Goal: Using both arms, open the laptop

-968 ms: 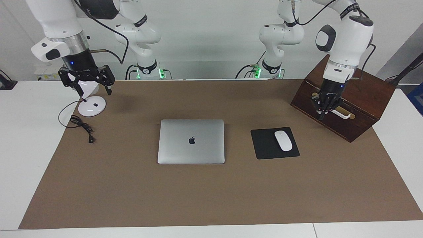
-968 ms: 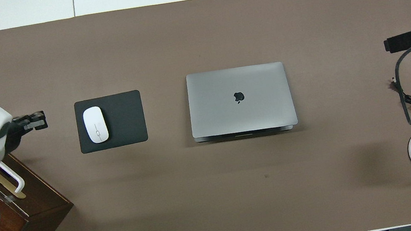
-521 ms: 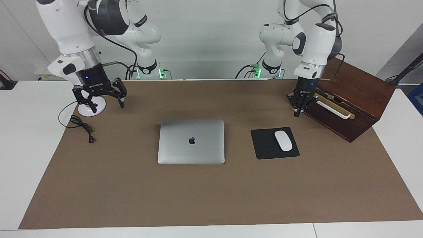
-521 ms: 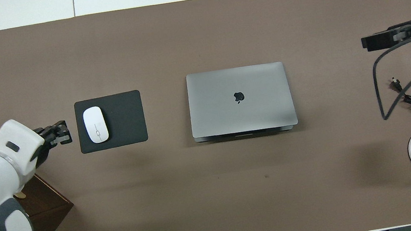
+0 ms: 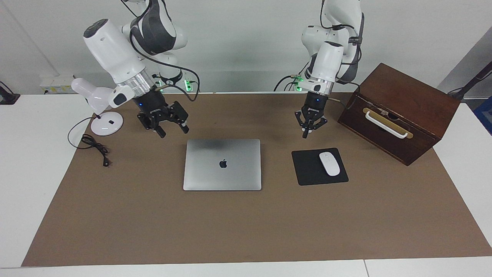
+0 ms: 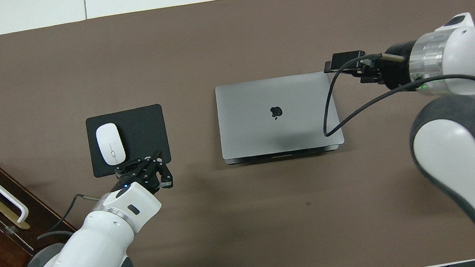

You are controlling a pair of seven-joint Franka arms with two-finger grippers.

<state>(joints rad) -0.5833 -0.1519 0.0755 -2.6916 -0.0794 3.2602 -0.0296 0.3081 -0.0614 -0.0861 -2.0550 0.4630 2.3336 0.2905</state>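
The laptop [image 5: 222,164] lies closed and flat in the middle of the brown mat, apple logo up; it also shows in the overhead view [image 6: 277,113]. My right gripper [image 5: 172,130] is open and empty. It hangs in the air over the mat, just off the laptop's corner at the right arm's end, and shows in the overhead view [image 6: 342,63] too. My left gripper [image 5: 306,132] is shut and empty. It hangs over the mat at the corner of the mouse pad, and shows in the overhead view [image 6: 156,174]. Neither gripper touches the laptop.
A black mouse pad [image 5: 307,169] with a white mouse [image 5: 329,163] lies beside the laptop toward the left arm's end. A dark wooden box [image 5: 399,111] with a white handle stands at that end. A white desk lamp [image 5: 105,123] and its cable [image 5: 94,144] are at the right arm's end.
Both grippers have moved in from the table's ends toward the laptop: the left one away from the wooden box, the right one away from the lamp. The laptop has not moved.
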